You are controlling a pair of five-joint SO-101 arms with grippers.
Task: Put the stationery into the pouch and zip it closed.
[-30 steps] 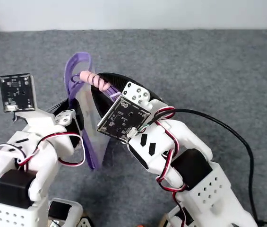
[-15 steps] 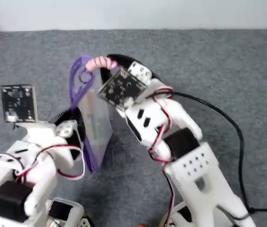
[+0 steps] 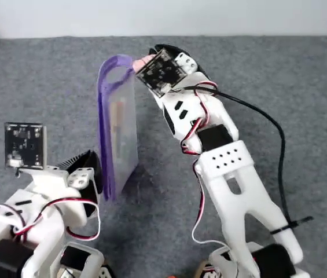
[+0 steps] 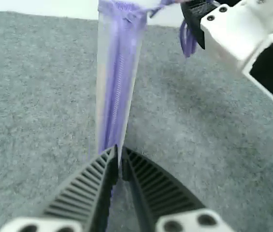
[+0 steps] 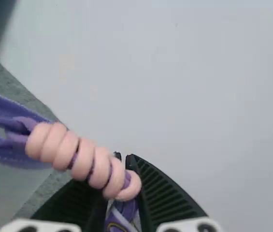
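Observation:
A clear pouch (image 3: 122,133) with purple trim is held up above the grey table, stretched between both arms. Stationery (image 3: 117,119) shows faintly through its side. My left gripper (image 3: 98,180) is shut on the pouch's near end; in the left wrist view the fingertips (image 4: 112,155) pinch the purple zipper edge of the pouch (image 4: 117,82). My right gripper (image 3: 147,62) is at the far end, shut on the pink spiral zipper pull (image 3: 141,61). In the right wrist view the pull (image 5: 80,157) lies between the jaws of the gripper (image 5: 122,163), with a purple strap (image 5: 6,130) trailing from it.
Grey carpet-like table surface (image 3: 279,87) lies open to the right and far left. A pale wall (image 3: 163,17) runs along the back edge, close behind the right gripper. A black cable (image 3: 273,133) trails beside the right arm.
The right arm has moved away toward the far edge with the pink pull, drawing it along the pouch top. The pouch has straightened and stretched. The left gripper has held its grip.

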